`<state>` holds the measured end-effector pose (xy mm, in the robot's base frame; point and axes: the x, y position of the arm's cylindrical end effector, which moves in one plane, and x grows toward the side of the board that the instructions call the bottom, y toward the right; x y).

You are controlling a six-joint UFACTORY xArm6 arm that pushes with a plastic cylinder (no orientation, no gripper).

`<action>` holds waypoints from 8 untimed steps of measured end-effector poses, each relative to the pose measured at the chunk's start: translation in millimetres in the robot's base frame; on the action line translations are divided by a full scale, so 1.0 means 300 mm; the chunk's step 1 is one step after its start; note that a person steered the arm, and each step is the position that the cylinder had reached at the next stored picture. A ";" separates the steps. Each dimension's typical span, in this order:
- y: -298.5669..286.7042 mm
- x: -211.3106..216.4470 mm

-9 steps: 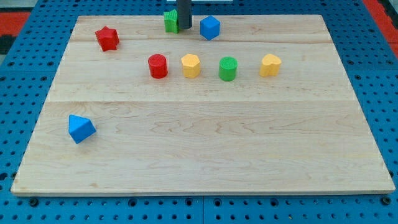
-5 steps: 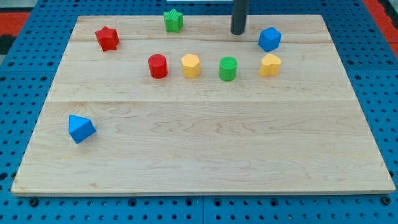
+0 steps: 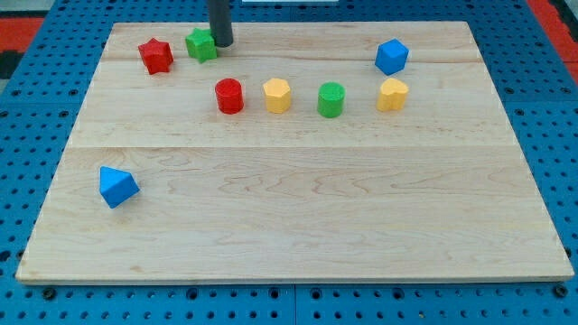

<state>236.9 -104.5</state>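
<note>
My tip [image 3: 220, 42] stands near the view's top edge of the wooden table [image 3: 289, 217], pressed against the right side of the green star block [image 3: 200, 44]; this tool is a plain rod with nothing to spread or pinch. The red star block [image 3: 155, 56] sits just left of the green one. Below them runs a row: red cylinder [image 3: 229, 96], yellow hexagonal block [image 3: 276, 95], green cylinder [image 3: 331, 99], yellow block [image 3: 392, 94]. A blue block [image 3: 391, 56] sits just above that last yellow; another blue block [image 3: 117, 187] lies well apart at lower left. Two of each colour, eight in all.
</note>
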 end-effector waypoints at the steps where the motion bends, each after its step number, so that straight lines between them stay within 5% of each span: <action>1: 0.193 0.038; 2: 0.294 0.141; 3: 0.036 0.196; 5: -0.343 0.053; 6: -0.324 0.063; 8: -0.364 -0.133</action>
<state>196.8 -213.6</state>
